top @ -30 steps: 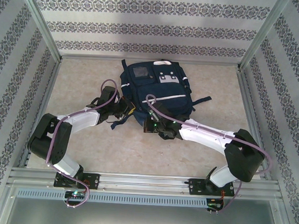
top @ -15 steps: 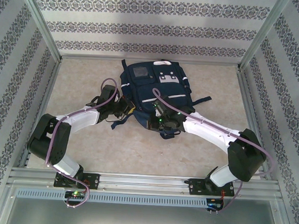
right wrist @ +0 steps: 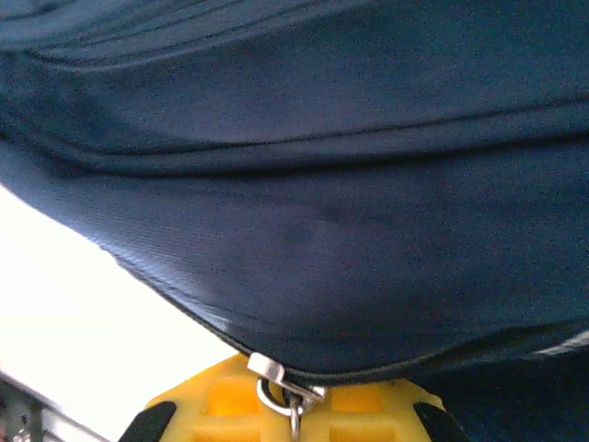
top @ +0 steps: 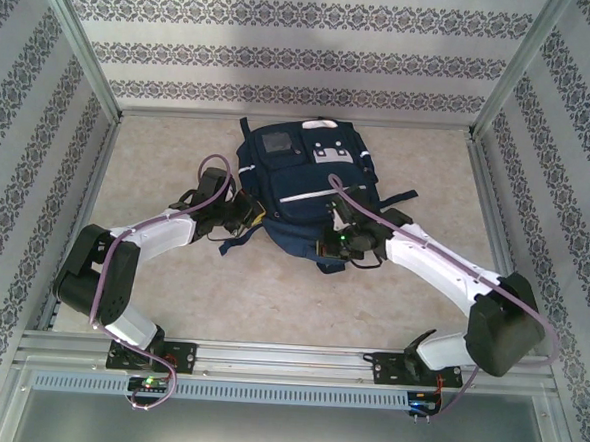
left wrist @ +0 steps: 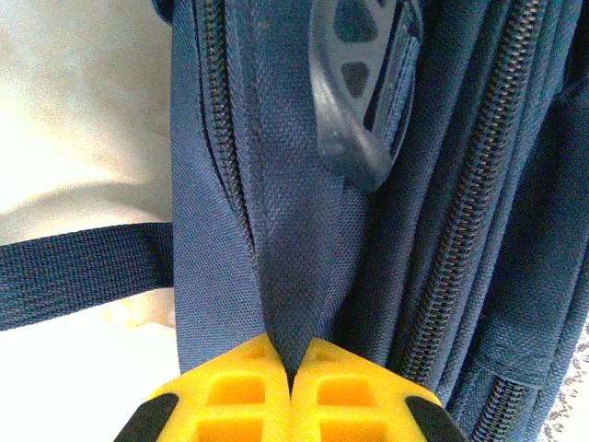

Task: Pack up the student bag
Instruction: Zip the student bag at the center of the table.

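Lying flat in the upper middle of the top external frame, the large navy-blue fabric student bag (top: 303, 176) with thin white stripes rests on the pale beige table (top: 270, 300). The left gripper (top: 258, 217) meets the bag's lower-left edge and the right gripper (top: 328, 246) its lower edge, right of centre. With one arm on each side, the likely reason is that one anchors the cloth while the other works the zip.

In the left wrist view, the yellow fingers (left wrist: 230, 391) at bottom centre are clenched tight on a fold of navy cloth that rises up the middle of the frame. A dark woven strap (left wrist: 83, 272) runs off to the left, a grey-blue rubber tab (left wrist: 345, 110) sits at upper centre, and black zip tracks (left wrist: 460, 230) run down the right. This pinch reads as a brace, keeping the fabric taut.

In the right wrist view, navy cloth spans the upper frame. At bottom centre the yellow fingers (right wrist: 363, 405) are closed together with a small silver metal zip pull (right wrist: 276, 376) caught between them, so this arm looks set to draw the zip along its curved seam.
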